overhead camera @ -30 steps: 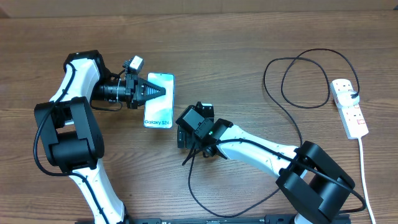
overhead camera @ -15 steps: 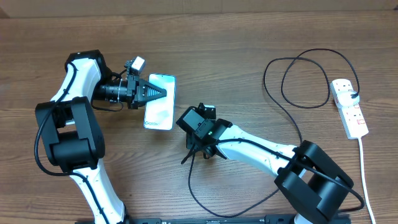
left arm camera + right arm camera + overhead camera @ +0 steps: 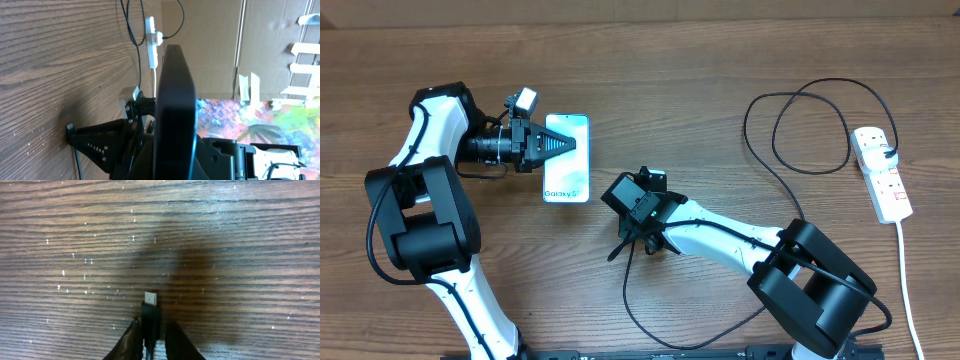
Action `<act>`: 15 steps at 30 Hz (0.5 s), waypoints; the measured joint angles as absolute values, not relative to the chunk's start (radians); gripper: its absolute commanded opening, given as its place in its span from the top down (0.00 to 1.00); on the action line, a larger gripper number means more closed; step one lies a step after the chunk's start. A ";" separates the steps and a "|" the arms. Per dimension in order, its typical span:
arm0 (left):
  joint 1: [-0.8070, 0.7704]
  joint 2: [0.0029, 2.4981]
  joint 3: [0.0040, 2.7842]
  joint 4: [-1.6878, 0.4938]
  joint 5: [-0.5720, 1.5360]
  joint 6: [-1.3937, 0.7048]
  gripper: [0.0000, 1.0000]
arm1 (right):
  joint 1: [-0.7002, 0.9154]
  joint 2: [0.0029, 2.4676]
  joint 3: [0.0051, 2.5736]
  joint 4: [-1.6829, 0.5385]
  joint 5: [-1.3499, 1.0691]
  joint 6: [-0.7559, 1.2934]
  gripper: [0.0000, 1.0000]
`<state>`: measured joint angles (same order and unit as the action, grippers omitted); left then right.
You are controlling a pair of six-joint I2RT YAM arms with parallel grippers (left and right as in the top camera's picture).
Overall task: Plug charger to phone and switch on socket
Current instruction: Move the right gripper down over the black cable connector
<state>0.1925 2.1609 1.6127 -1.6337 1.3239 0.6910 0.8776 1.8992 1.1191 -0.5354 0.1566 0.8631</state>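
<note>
Phone [image 3: 566, 158], long axis front-to-back, possibly slightly tilted

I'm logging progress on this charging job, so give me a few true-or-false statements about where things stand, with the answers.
1. The left tool is clamped on the phone. True.
2. The charger has its small tip plugged into the phone. False: the right tool is still closing around the tip at the bare table, apart from the phone.
3. The socket lies right beside the phone. False: it lies far across the table, at the edge on the right arm's side.
4. The charger's white plug sits in the socket. True.
</note>
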 measured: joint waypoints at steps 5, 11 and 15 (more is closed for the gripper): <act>0.192 2.160 1.613 -1.634 1.325 0.691 0.96 | 0.877 1.899 1.119 -0.541 0.142 0.863 0.96; 0.192 2.161 1.613 -1.634 1.328 0.691 0.96 | 0.876 1.899 1.121 -0.545 0.139 0.861 0.96; 0.192 2.161 1.613 -1.633 1.329 0.687 0.96 | 0.846 1.913 1.176 -0.673 0.134 0.794 0.96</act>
<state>0.1917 2.1609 1.6127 -1.6333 1.3293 0.6868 0.8463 1.9129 1.1759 -0.6735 0.1337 0.7937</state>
